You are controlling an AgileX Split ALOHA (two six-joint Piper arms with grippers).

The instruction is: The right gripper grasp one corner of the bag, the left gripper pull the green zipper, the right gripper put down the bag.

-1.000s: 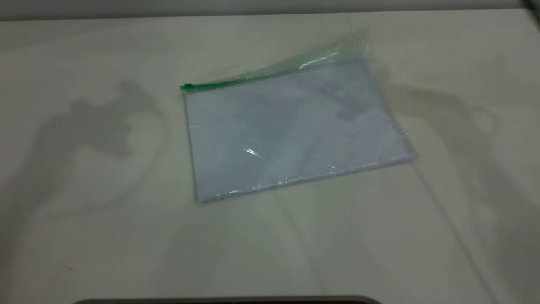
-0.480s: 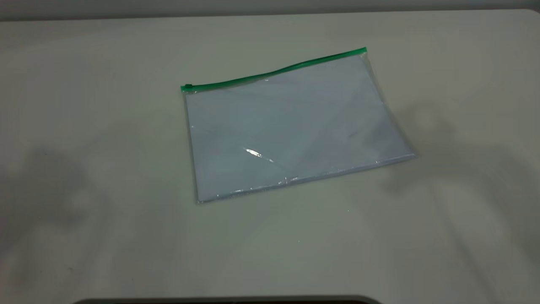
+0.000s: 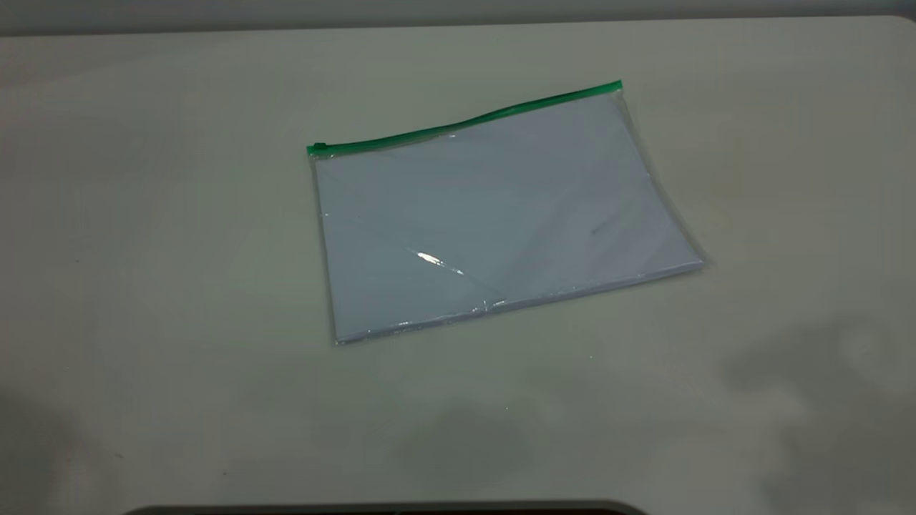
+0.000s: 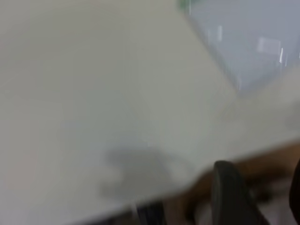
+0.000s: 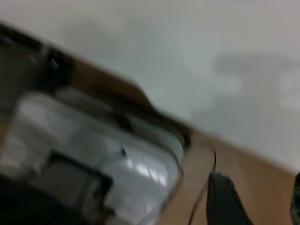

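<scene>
Bag lies flat mid-desk, green zipper toward the far edge — released, job looks finished (your grippers are both part open).

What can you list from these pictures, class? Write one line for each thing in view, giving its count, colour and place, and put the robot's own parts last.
bag: one, clear plastic with white sheets inside, lying flat near the middle of the table, no tool touching it.
green zipper: one, bright green, along the bag's far long edge, its slider tab at the end toward the left arm's side.
table: one, pale off-white, under everything, with soft grey shadows toward the near edge.
left tool: one, black, fingertips only in the left wrist view, off past the table's edge, away from the bag.
right tool: one, black, fingertips only in the right wrist view, also beyond the table's edge.
</scene>
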